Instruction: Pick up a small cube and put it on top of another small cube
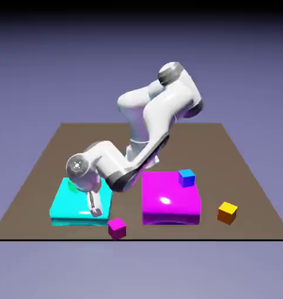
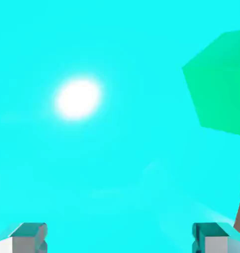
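Cyan slab (image 1: 65, 205) lies under the gripper (image 1: 95, 209), jaws apart and empty. The pink cube (image 1: 116, 228) sits on the table just beside, toward the exterior view's right and nearer the camera; the orange cube (image 1: 227, 212) is well apart.

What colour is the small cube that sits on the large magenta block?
Blue. The small cube on the large magenta block shows best in the exterior view.

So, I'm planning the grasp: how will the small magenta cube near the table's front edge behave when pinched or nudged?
The small magenta cube looks rigid with flat faces, so it should slide rather than roll. Its matte look hints at a less slippery grip. It sits close to the table edge, so a nudge might push it off.
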`<state>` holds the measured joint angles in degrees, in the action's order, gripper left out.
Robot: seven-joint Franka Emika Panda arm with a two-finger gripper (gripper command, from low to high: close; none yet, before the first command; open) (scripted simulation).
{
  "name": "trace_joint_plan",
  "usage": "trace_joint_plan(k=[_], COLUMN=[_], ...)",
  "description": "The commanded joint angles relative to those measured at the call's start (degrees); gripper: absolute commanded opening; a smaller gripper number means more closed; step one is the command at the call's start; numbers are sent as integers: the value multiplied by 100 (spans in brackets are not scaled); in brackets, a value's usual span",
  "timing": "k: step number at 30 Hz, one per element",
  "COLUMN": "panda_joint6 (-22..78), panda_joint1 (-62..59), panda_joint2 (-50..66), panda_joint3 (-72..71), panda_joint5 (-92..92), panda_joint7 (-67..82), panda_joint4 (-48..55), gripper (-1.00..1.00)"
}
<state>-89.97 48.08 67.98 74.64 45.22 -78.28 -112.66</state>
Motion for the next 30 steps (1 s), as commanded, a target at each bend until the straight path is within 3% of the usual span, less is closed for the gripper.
trace_joint_plan(k=[1, 12, 25, 30], panda_joint6=[96, 1150, 407, 115], panda_joint1=[121, 1446, 1545, 1824], panda_joint2=[208, 2492, 2753, 3155], panda_joint3=[135, 1621, 1125, 1049], panda_joint5=[188, 2239, 4157, 4672], panda_joint7=[-240, -2881, -6112, -6324], panda_joint4=[35, 415, -372, -506], gripper=[0, 0, 0, 0])
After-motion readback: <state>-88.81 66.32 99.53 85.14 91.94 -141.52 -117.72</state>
